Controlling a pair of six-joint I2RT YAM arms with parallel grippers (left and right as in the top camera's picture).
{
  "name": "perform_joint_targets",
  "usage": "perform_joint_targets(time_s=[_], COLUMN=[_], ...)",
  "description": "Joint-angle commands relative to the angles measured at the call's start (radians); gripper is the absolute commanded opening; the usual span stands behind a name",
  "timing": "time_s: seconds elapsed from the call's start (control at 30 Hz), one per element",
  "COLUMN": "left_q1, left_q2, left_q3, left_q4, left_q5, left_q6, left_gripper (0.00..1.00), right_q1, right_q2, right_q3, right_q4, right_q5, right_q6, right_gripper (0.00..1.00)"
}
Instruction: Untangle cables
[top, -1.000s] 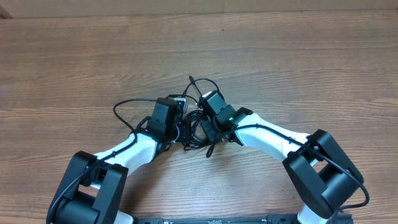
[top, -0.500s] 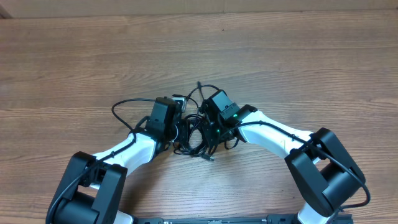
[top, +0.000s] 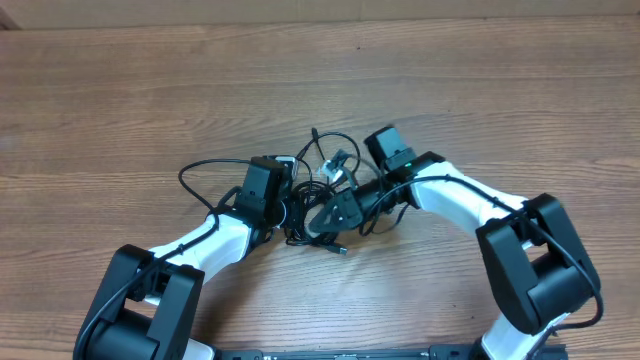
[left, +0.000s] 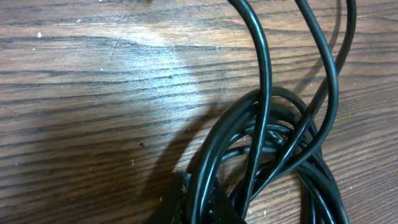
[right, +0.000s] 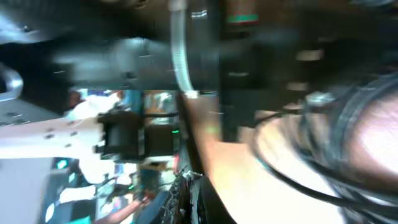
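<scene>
Where the left arm reaches in from the near edge of the table (top: 120, 100), the left pincer (top: 289, 208) sits at the left rim of the cables (top: 318, 192), pressed together on a strand of them. The left wrist view shows that black coil up close: several thin cords curve round one another on the wood, and 3 strands rise out of the top of the picture. The cables lie near the table's middle, between the 2 arms, as 1 loose knot. A silvery plug (top: 340, 160) lies at the knot's near side. To the right, the right pincer (top: 333, 211) is held above the tangle with its fingers closed; whether a cord is caught between them I cannot tell, as the right wrist view is blurred.
</scene>
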Motion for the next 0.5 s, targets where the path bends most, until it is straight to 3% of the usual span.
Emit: perform_joint_targets(time_s=[0.0,0.03,0.1,0.2,0.33,0.47], left_q1=[-0.002,-0.002,-0.002,-0.002,-0.002,-0.002], left_q2=[0.048,0.048,0.048,0.048,0.048,0.048], left_q3=[-0.03,-0.03,-0.03,-0.03,-0.03,-0.03], left_q4=[-0.023,-0.023,-0.02,-0.019,-0.02,-0.019], left_q5=[-0.048,-0.048,-0.048,-0.048,-0.048,-0.048], left_q6=[-0.01,-0.01,-0.01,-0.01,-0.01,-0.01], left_gripper=[0.07,0.07,0.11,0.12,0.11,0.11], right_q1=[-0.024,-0.024,0.006,0.053,0.127,0.182], right_q2=[0.001,0.001,0.001,0.001,0.001,0.001], right_q3=[-0.004,-0.004,-0.004,-0.005,-0.004,-0.004], right_q4=[-0.031,-0.034,-0.032,-0.033,-0.01,0.029], right_q5=[0.251,0.293,0.368,0.546,0.9,1.072], right_q6=[0.036,0.064,0.093,0.104,0.251,0.306], right_gripper=[0.05,0.08,0.22,0.26,0.36,0.36])
